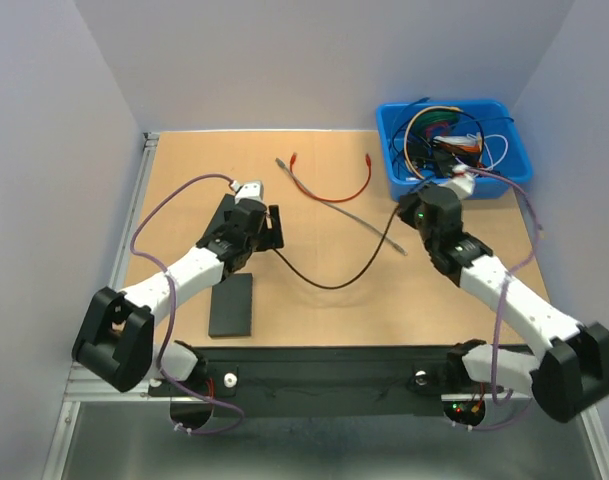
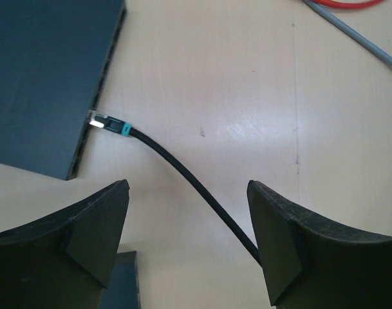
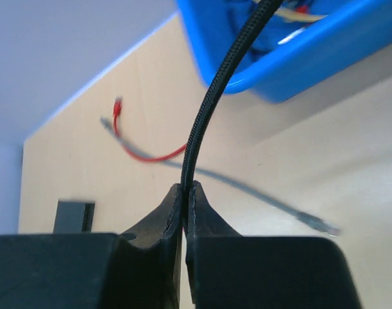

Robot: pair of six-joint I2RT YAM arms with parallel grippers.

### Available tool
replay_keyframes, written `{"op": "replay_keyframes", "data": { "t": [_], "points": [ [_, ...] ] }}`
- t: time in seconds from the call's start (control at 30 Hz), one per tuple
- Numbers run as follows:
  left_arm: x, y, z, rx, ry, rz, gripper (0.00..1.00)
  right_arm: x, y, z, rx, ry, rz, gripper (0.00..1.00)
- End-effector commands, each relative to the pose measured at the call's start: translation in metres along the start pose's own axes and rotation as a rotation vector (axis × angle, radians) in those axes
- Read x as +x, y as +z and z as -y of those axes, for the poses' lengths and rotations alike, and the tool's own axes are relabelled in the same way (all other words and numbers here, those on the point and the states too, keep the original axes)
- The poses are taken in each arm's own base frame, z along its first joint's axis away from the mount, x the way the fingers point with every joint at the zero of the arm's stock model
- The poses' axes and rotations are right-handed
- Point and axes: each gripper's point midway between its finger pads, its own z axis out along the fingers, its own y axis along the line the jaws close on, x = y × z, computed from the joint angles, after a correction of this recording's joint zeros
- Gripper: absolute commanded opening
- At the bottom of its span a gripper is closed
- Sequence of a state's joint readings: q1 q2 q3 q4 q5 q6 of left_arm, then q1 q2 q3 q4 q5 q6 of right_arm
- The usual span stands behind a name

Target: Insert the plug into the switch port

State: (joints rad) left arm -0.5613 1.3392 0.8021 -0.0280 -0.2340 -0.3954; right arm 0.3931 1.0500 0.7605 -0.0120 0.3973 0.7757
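Note:
The dark switch (image 2: 47,77) lies at the left of the left wrist view, its port row facing right. The plug (image 2: 109,122), clear with a teal boot, sits with its tip in a port of that row. Its black cable (image 2: 196,187) runs back between my left gripper's (image 2: 188,187) fingers, which are wide open and hold nothing. In the top view the left gripper (image 1: 256,225) hovers over the switch (image 1: 272,228). The cable (image 1: 329,285) curves right to my right gripper (image 1: 409,212). That gripper (image 3: 186,188) is shut on the black cable (image 3: 205,109).
A flat black box (image 1: 232,305) lies just in front of the switch. A red cable (image 1: 334,195) and a grey cable (image 1: 359,217) lie on the table at the middle back. A blue bin (image 1: 444,105) of tangled cables stands at the back right, close behind the right gripper.

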Motion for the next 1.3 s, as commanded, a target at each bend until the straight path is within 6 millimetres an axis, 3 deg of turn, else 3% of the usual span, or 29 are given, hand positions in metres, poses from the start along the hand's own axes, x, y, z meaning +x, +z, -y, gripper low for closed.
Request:
{"op": "replay_keyframes", "data": {
  "t": [0.0,0.03,0.07,0.1,0.13,0.17,0.2,0.23,0.27,0.3,0.33,0.37,0.4,0.47,0.53,0.57,0.6,0.63,0.8,0.87,0.93,0.97,1.03,1.1,1.13,1.27],
  "points": [
    [-0.017,-0.014,-0.029,-0.068,-0.092,0.075,0.86,0.022,0.015,-0.128,-0.355,-0.107,-0.092,0.00],
    [-0.020,-0.016,-0.033,-0.076,-0.104,0.088,0.86,0.036,0.022,-0.144,-0.389,-0.144,-0.127,0.00],
    [-0.024,-0.021,-0.038,-0.081,-0.130,0.109,0.86,0.075,0.034,-0.155,-0.429,-0.213,-0.218,0.00],
    [-0.026,-0.023,-0.040,-0.084,-0.140,0.118,0.86,0.087,0.042,-0.169,-0.466,-0.238,-0.246,0.01],
    [-0.028,-0.026,-0.042,-0.085,-0.152,0.126,0.86,0.081,0.046,-0.200,-0.532,-0.236,-0.238,0.00],
    [-0.031,-0.030,-0.043,-0.080,-0.172,0.142,0.86,0.087,0.052,-0.214,-0.567,-0.249,-0.255,0.01],
    [-0.031,-0.031,-0.044,-0.080,-0.180,0.145,0.86,0.103,0.059,-0.224,-0.599,-0.261,-0.293,0.00],
    [-0.033,-0.033,-0.045,-0.078,-0.188,0.154,0.86,0.144,0.076,-0.220,-0.609,-0.288,-0.388,0.00],
    [-0.033,-0.035,-0.046,-0.078,-0.193,0.159,0.86,0.136,0.082,-0.250,-0.673,-0.275,-0.369,0.00],
    [-0.033,-0.036,-0.048,-0.081,-0.199,0.163,0.86,0.149,0.085,-0.258,-0.717,-0.279,-0.407,0.00],
    [-0.033,-0.036,-0.049,-0.083,-0.201,0.165,0.86,0.185,0.105,-0.250,-0.705,-0.289,-0.468,0.00],
    [-0.031,-0.036,-0.051,-0.088,-0.204,0.161,0.86,0.179,0.109,-0.273,-0.759,-0.278,-0.453,0.00],
    [-0.030,-0.035,-0.053,-0.096,-0.206,0.157,0.86,0.186,0.115,-0.281,-0.792,-0.277,-0.466,0.00],
    [-0.026,-0.031,-0.058,-0.103,-0.217,0.146,0.86,0.220,0.133,-0.295,-0.861,-0.279,-0.536,0.02],
    [-0.023,-0.029,-0.059,-0.105,-0.219,0.137,0.86,0.248,0.140,-0.298,-0.911,-0.287,-0.603,0.08],
    [-0.022,-0.027,-0.059,-0.108,-0.220,0.135,0.86,0.283,0.156,-0.277,-0.869,-0.303,-0.672,0.10],
    [-0.020,-0.025,-0.060,-0.113,-0.220,0.127,0.86,0.278,0.150,-0.297,-0.932,-0.305,-0.656,0.12],
    [-0.021,-0.024,-0.061,-0.119,-0.227,0.130,0.86,0.283,0.152,-0.298,-0.944,-0.311,-0.655,0.16],
    [-0.022,-0.024,-0.067,-0.147,-0.268,0.156,0.86,0.318,0.166,-0.279,-0.914,-0.349,-0.664,0.19],
    [-0.021,-0.026,-0.067,-0.145,-0.281,0.160,0.86,0.319,0.168,-0.283,-0.935,-0.349,-0.655,0.29],
    [-0.022,-0.029,-0.068,-0.144,-0.294,0.174,0.86,0.321,0.173,-0.280,-0.918,-0.353,-0.644,0.54],
    [-0.023,-0.031,-0.068,-0.142,-0.295,0.180,0.86,0.325,0.175,-0.272,-0.889,-0.361,-0.652,0.79],
    [-0.024,-0.031,-0.069,-0.145,-0.294,0.182,0.86,0.310,0.178,-0.273,-0.845,-0.379,-0.605,0.99],
    [-0.022,-0.029,-0.071,-0.152,-0.296,0.174,0.86,0.310,0.178,-0.262,-0.809,-0.411,-0.601,1.00],
    [-0.020,-0.027,-0.071,-0.153,-0.300,0.167,0.86,0.289,0.176,-0.273,-0.808,-0.424,-0.551,1.00],
    [-0.013,-0.021,-0.074,-0.171,-0.291,0.142,0.86,0.262,0.165,-0.274,-0.782,-0.465,-0.506,1.00]
  ]
}}
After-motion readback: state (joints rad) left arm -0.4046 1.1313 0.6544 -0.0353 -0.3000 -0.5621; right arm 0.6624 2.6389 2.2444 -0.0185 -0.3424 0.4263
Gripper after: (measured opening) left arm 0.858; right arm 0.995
